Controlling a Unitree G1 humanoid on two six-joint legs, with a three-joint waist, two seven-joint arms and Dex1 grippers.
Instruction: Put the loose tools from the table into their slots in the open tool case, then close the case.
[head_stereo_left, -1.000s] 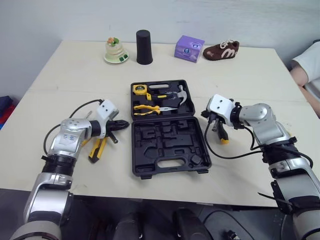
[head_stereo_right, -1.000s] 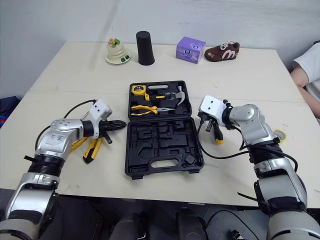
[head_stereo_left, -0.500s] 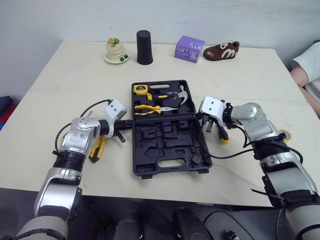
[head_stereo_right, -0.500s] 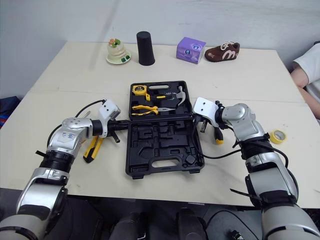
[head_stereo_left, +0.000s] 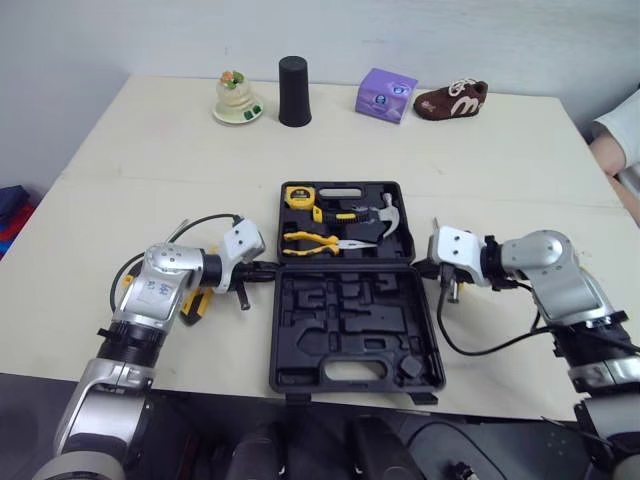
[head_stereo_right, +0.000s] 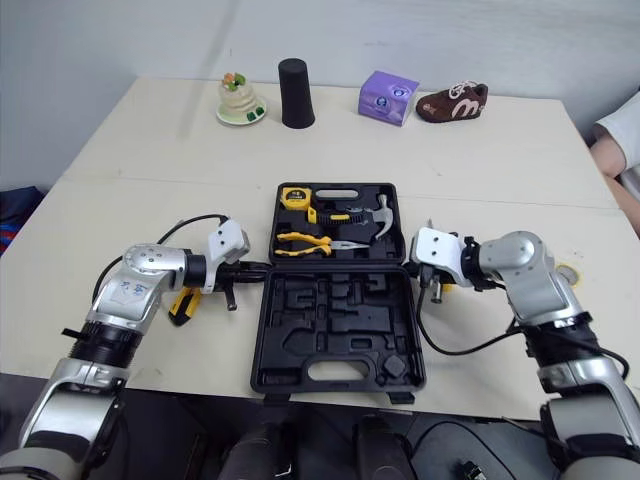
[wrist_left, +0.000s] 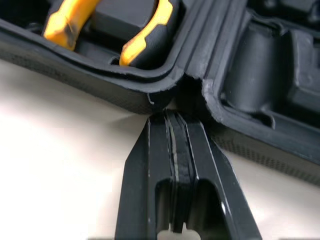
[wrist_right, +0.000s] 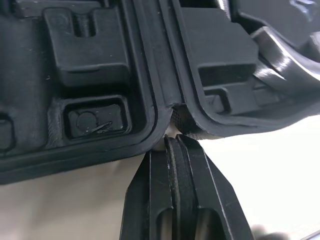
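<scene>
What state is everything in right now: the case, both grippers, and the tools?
Tool case: open, both halves lying flat.
Left gripper: shut, tips at the case's left hinge notch.
Right gripper: shut, tips at the right hinge notch.
Tape measure: seated in far half.
Pliers: seated in far half.
Hammer: seated in far half.
Yellow-handled tool: loose on table beside left arm.

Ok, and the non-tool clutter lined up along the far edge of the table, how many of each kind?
Toy dessert on a dish: 1
Black cup: 1
Purple box: 1
Brown shoe: 1
Total: 4
</scene>
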